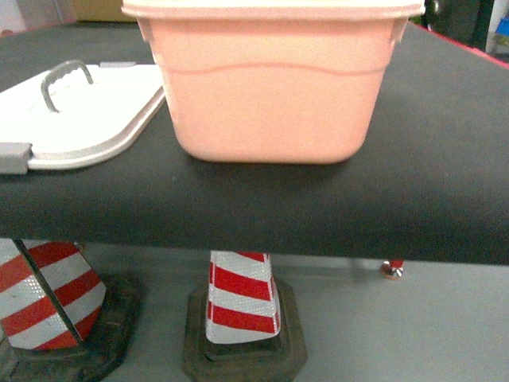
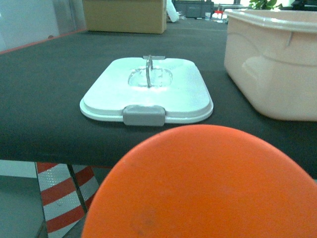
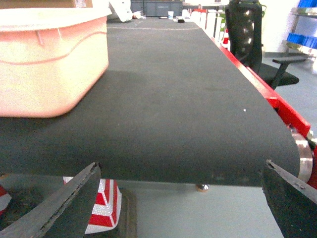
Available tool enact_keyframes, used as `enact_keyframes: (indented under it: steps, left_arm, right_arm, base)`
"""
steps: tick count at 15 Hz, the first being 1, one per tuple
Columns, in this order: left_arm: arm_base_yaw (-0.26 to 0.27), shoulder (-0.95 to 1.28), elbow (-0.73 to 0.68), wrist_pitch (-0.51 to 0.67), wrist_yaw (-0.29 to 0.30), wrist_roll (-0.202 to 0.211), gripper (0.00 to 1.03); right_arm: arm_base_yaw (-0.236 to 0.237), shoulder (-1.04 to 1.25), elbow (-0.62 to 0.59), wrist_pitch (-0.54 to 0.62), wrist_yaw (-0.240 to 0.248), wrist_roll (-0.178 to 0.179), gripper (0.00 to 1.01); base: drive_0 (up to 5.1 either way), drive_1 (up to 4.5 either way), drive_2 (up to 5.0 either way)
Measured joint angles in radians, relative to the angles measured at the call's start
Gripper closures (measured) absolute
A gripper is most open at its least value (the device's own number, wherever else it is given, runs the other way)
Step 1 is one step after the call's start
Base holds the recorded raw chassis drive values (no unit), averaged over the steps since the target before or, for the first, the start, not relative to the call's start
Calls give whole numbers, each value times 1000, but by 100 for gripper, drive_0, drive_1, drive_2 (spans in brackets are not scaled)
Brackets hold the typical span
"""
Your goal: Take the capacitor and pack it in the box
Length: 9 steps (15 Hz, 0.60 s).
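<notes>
A large rounded orange capacitor (image 2: 208,188) fills the bottom of the left wrist view, close to the camera and below the table edge. It hides my left gripper's fingers, which do not show spread at the frame's corners. The pale peach-pink box (image 1: 270,87) (image 2: 272,59) (image 3: 49,54) stands uncovered on the black table (image 1: 413,199). Its white lid (image 1: 79,111) (image 2: 148,91), with grey handle and clasp, lies flat to its left. My right gripper (image 3: 181,208) is open and holds nothing, low in front of the table's near edge. Neither gripper shows in the head view.
Red-and-white striped cones (image 1: 238,302) (image 1: 48,302) stand on the floor under the table's front edge. A brown carton (image 2: 124,15) sits at the table's far end. A black office chair (image 3: 247,34) and blue bins (image 3: 304,39) are off to the right.
</notes>
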Motion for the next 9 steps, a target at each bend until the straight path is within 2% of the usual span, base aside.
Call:
enact_keyframes:
  steps: [9]
  left_arm:
    - [0, 0, 0, -3, 1, 1, 60]
  right_arm:
    - [0, 0, 0, -1, 0, 1, 3]
  base:
    - [0, 0, 0]
